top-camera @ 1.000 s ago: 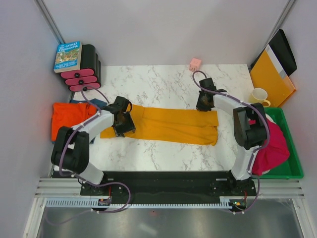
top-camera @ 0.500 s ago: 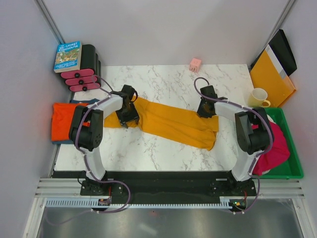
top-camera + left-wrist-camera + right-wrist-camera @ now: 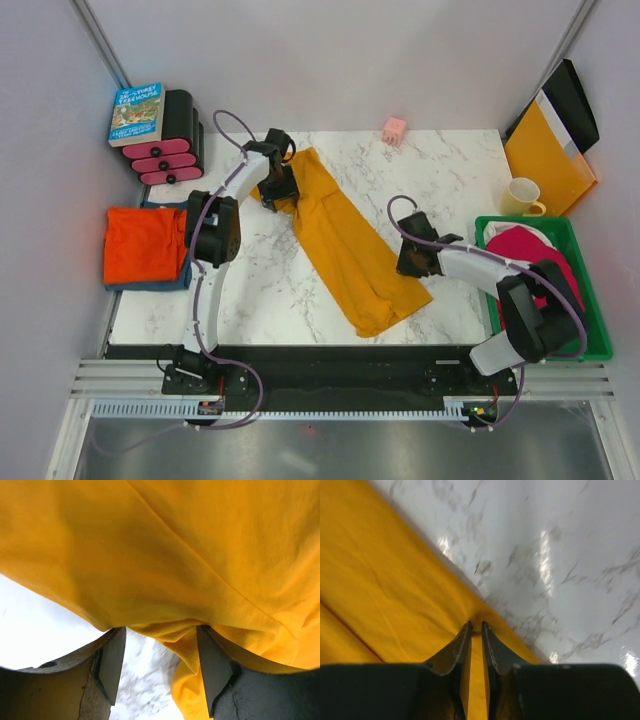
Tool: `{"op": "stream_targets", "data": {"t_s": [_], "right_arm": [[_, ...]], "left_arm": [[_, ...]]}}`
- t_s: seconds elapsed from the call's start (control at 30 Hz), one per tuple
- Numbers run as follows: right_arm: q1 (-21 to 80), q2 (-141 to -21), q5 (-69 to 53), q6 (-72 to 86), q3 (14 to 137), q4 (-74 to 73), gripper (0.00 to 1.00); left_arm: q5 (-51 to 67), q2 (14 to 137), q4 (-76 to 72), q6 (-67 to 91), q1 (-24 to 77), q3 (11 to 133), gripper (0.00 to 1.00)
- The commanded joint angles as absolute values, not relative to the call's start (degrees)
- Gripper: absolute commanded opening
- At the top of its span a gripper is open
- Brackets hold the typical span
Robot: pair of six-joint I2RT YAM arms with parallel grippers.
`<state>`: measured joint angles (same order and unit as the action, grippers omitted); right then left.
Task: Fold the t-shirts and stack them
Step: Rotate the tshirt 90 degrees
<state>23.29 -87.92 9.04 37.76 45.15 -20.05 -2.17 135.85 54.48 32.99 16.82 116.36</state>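
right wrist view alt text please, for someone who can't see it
The right gripper pinches the edge of a mustard-yellow t-shirt, its two dark fingers nearly touching. The shirt fills the left of the frame; glossy white marble table shows at upper right.

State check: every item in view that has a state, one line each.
mustard-yellow t-shirt: folded into a long strip, lying diagonal, gripped near one end
left end effector: part open at the strip's far end, cloth bunched in the gap
right end effector: pinched shut on the strip's right edge
red-orange t-shirt: folded, stacked on the blue one
dusty blue t-shirt: underneath, only edges show
magenta-pink t-shirt: bunched, unfolded, in green bin
mug: upright
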Motion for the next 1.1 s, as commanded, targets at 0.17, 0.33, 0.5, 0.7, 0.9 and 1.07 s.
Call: {"op": "stream_targets", "data": {"t_s": [0.17,0.33,0.5,0.7,0.9,1.07], "right_arm": [[41.47,-85.34,2.64,45.61,35.25,-24.35,0.22],[45.53,-86.84,6.04,45.18,39.98,-27.31,0.23],[42.47,-80.6,16.08,41.4,50.35,-32.5,0.32],[40.52,-77.44,21.44,34.46,56.61,-34.11,0.45],[40.78,-72.6,15.4,33.31,47.56,-25.95,0.39],[43.85,-73.73,12.66,33.14,46.49,-20.92,0.31]], "left_arm": [[8.15,150.81,53.53,24.44,20.56,142.11,0.72],[11.44,150.57,50.45,23.82,20.83,142.39,0.74],[1.59,137.84,44.59,26.98,20.74,127.94,0.79],[-2.99,113.24,38.07,29.26,21.62,103.87,1.0],[-7.81,91.78,34.54,33.91,31.8,76.15,0.98],[-10.81,78.86,32.27,46.29,40.15,54.73,0.93]]}}
